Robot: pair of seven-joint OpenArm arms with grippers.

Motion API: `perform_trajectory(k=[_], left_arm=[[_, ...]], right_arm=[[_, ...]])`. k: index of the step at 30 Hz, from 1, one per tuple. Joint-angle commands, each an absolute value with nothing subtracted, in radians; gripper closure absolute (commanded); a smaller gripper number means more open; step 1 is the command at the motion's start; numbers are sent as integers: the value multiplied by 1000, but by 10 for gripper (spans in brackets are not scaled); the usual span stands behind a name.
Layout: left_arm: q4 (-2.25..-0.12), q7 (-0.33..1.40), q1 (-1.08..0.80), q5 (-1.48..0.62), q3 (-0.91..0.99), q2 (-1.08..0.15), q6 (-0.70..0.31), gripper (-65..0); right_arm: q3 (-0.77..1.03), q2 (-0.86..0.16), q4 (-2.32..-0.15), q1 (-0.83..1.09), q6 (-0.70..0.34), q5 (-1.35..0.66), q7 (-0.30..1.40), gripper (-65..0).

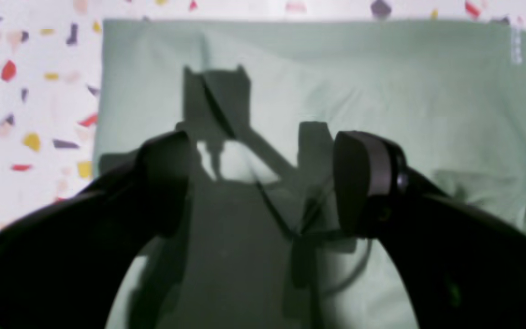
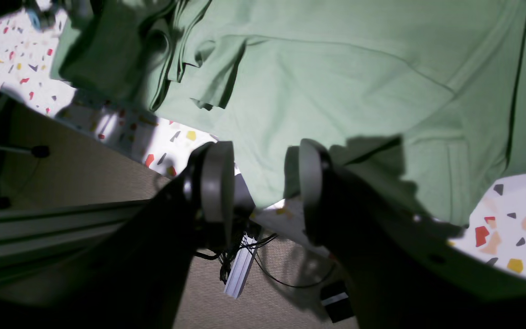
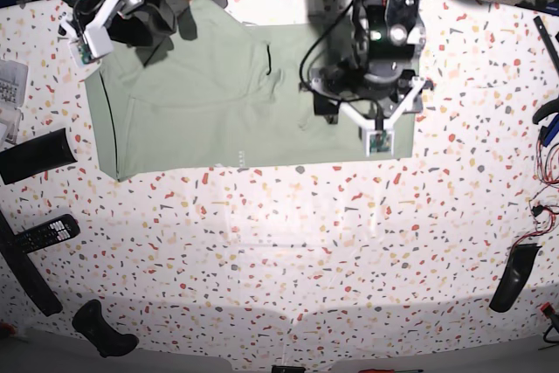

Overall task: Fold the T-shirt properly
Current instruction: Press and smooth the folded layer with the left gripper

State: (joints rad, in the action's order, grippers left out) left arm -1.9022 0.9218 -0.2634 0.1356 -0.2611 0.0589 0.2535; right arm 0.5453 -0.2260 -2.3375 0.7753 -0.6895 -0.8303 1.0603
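Observation:
The pale green T-shirt (image 3: 218, 102) lies spread across the far part of the speckled table (image 3: 288, 251), with folds bunched near its far left corner. My left gripper (image 1: 263, 183) hovers over the shirt (image 1: 381, 91) near its right end, jaws wide open with nothing between them. In the right wrist view, my right gripper (image 2: 263, 183) is at the shirt's far edge (image 2: 336, 91) by the table rim. Its grey pads (image 2: 217, 183) stand apart, and the cloth hem shows in the gap behind them.
Two black remotes (image 3: 35, 153) (image 3: 48, 233) and a paper sheet (image 3: 7, 93) lie at the left. Black objects (image 3: 105, 334) (image 3: 515, 277) sit near the front corners, and cables (image 3: 546, 189) at the right. A floor with a power strip (image 2: 238, 274) lies past the far edge.

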Motion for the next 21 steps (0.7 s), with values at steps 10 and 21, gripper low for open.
perform_trajectory(k=[10, 21], left_arm=[[-1888, 813, -286, 43, -263, 69, 276, -449], [-1810, 772, -280, -43, -263, 69, 311, -449]], right_arm=[[550, -266, -2356, 778, -698, -850, 1040, -231], [550, -266, -2356, 778, -698, -850, 1040, -231]])
